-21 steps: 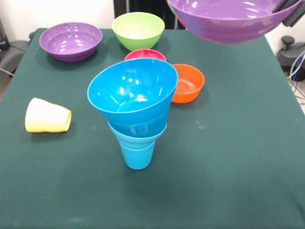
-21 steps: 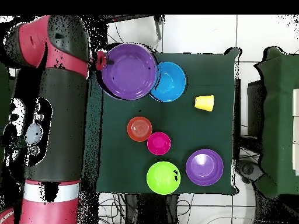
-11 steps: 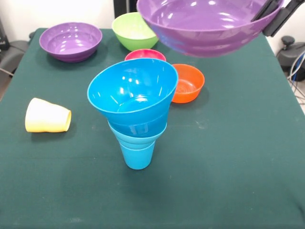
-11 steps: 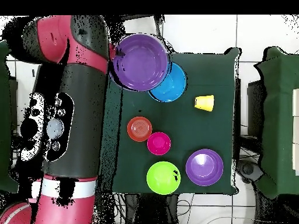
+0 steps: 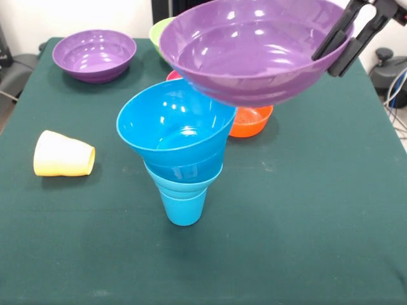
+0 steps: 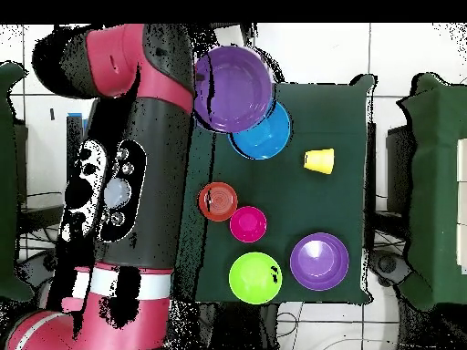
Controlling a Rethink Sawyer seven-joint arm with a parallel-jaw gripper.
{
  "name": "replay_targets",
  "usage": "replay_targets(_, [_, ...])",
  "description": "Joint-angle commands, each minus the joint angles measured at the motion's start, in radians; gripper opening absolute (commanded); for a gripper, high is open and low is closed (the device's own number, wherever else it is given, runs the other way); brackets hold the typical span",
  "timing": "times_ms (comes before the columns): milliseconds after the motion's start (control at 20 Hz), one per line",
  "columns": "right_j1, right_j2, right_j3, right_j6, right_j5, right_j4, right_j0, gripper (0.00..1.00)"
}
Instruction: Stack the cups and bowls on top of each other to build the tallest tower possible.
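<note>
Purple bowl (image 5: pixel 254 51), large and glossy, hangs in the air with the gripper (image 5: pixel 348 39) clamped on its rim, its fingers pinching the wall on one side. It overlaps the tower (image 5: pixel 180 149) but sits off-centre — shifted toward the orange bowl (image 5: pixel 252 121) — so the tower's mouth lies sideways and below. The tower, blue bowls nested in a blue cup, stands mid-table.
</note>
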Motion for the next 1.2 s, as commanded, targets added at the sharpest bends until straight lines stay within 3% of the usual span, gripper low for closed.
replay_targets(50, [-0.038,0.149,0.135,-0.309,-0.083,-0.095,-0.025,0.0])
replay_targets(1200, [-0.096,0.238,0.224,-0.351,-0.184,-0.162,-0.076,0.0])
